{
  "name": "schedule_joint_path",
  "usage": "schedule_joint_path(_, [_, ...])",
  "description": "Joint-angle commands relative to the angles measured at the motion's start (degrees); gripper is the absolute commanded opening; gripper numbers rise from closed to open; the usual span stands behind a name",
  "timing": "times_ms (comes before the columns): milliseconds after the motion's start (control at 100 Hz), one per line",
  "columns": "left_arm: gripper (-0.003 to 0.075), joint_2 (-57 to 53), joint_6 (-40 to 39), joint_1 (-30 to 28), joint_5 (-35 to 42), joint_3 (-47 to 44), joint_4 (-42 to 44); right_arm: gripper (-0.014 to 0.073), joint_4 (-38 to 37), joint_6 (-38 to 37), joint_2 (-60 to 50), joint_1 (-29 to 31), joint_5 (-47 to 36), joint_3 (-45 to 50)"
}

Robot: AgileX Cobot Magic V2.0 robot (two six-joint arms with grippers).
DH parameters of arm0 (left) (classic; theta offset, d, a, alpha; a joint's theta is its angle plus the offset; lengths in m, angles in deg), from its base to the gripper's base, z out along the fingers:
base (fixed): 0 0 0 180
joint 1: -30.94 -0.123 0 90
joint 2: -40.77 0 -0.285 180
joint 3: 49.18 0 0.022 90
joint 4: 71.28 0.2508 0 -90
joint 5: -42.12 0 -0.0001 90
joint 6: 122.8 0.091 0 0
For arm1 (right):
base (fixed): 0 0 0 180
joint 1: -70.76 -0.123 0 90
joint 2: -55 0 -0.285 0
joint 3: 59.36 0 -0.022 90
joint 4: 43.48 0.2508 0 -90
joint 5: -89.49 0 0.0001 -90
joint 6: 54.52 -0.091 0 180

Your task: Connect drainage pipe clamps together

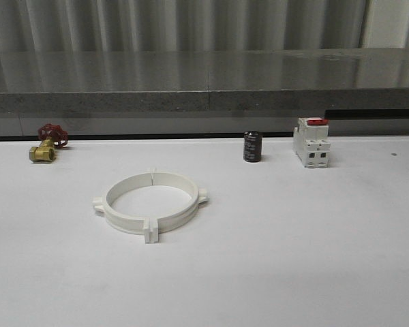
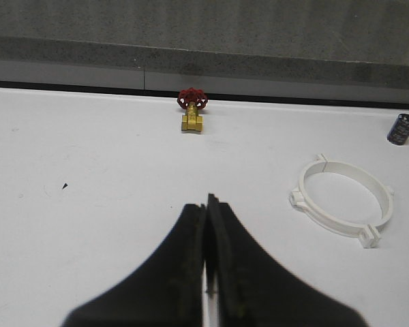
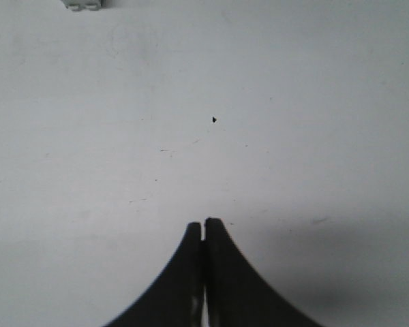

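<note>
The two white drainage pipe clamps [image 1: 150, 203] lie flat on the white table as one closed ring, their end tabs meeting at the far side and at the near side. The ring [image 2: 342, 202] also shows in the left wrist view, off to one side of the fingers. My left gripper [image 2: 206, 201] is shut with nothing between its black fingers and hangs over bare table, well apart from the ring. Over bare white table, my right gripper [image 3: 204, 224] is shut and holds nothing.
A brass valve with a red handwheel [image 1: 48, 144] sits at the far left. A small black cylinder [image 1: 252, 146] and a white breaker with a red switch [image 1: 311, 142] stand at the back right. A grey ledge [image 1: 204, 82] runs behind the table's far edge.
</note>
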Motion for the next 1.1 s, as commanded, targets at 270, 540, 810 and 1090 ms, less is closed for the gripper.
schedule_joint_path(270, [-0.0021, 0.7, 0.0, -0.1, 4.0, 1.4, -0.1, -0.0066, -2.3, 0.7, -21.8, 0.4, -16.3, 12.4])
schedule_joint_path(540, [-0.0021, 0.7, 0.0, -0.1, 4.0, 1.4, -0.1, -0.0066, -2.3, 0.7, -32.2, 0.4, -32.5, 21.3])
schedule_joint_path(810, [-0.0021, 0.7, 0.0, -0.1, 4.0, 1.4, -0.1, -0.0066, -2.3, 0.7, -43.5, 0.4, -35.5, 29.4])
schedule_joint_path(1090, [-0.0021, 0.7, 0.0, -0.1, 4.0, 1.4, -0.1, -0.0066, 3.3, 3.7, -52.6, 3.3, -39.7, 38.2])
